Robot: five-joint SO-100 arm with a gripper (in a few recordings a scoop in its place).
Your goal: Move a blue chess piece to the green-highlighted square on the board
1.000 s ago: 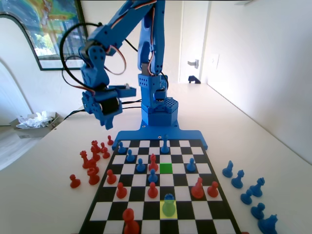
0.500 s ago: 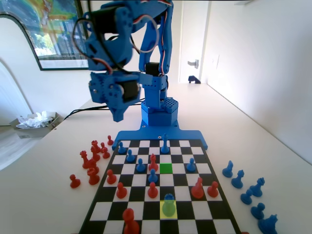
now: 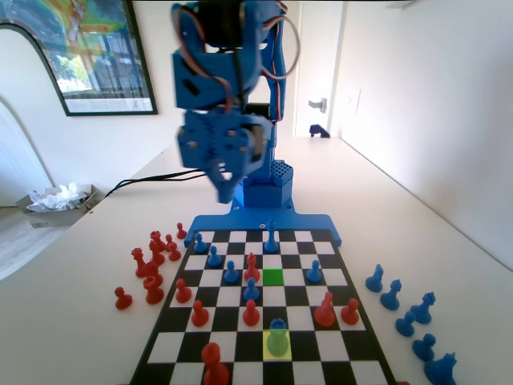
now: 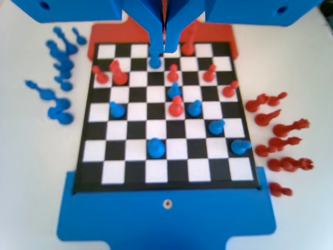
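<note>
So far nothing is moved: the blue chess piece point(image 3: 277, 337) sits near the board's point(image 3: 349, 341) front edge, the green-highlighted square point(image 3: 273, 277) is empty, and the gripper point(image 4: 164, 39) hangs high, jaws nearly closed, holding nothing.

Plastic throughout, by the look of it. Blue chess piece point(image 3: 277, 336): smooth moulded plastic, opaque, greenish over the yellow square. Red pieces point(image 3: 155, 265) and spare blue pieces point(image 3: 409, 314): same smooth plastic, faint sheen. Board point(image 3: 304, 237): flat, matt black-and-white print; blue rim point(image 3: 265, 223) semi-gloss plastic. Green-highlighted square point(image 3: 273, 276): flat, even colour. Gripper point(image 3: 226, 192): matt blue plastic. Table point(image 3: 72, 297): pale, smooth, matt.
</note>
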